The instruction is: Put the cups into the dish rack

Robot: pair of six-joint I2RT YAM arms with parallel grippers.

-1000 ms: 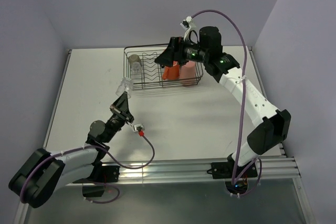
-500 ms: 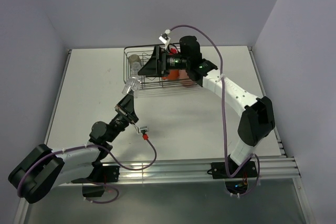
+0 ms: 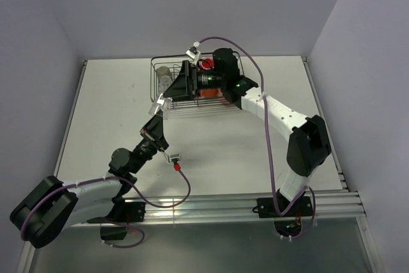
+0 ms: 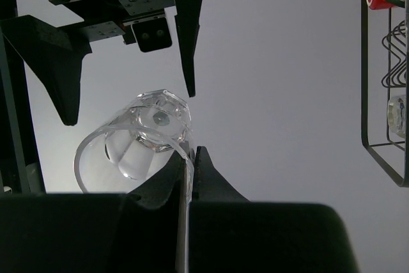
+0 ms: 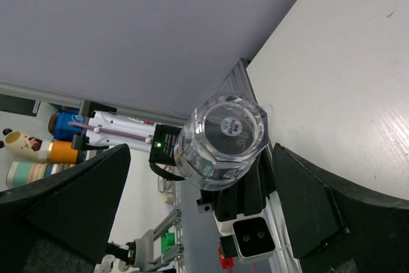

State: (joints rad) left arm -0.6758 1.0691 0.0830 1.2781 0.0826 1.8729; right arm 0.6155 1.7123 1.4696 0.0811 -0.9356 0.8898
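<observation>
A clear glass hangs in the air, tilted, with its thick base pointing away from my left arm. My left gripper is shut on its rim wall. From above, this glass sits just off the front left corner of the black wire dish rack. My right gripper faces it, open. In the right wrist view the glass base lies between the wide-spread fingers, apart from both. The rack holds another clear glass, a red mug and an orange cup.
The rack's wire wall stands at the right edge of the left wrist view. My right arm reaches across the rack from the right. A cable with a red plug hangs from the camera on my left wrist.
My right arm swung left from over the rack's middle to its front left corner and now faces the glass. My left arm lifted the glass towards it.
</observation>
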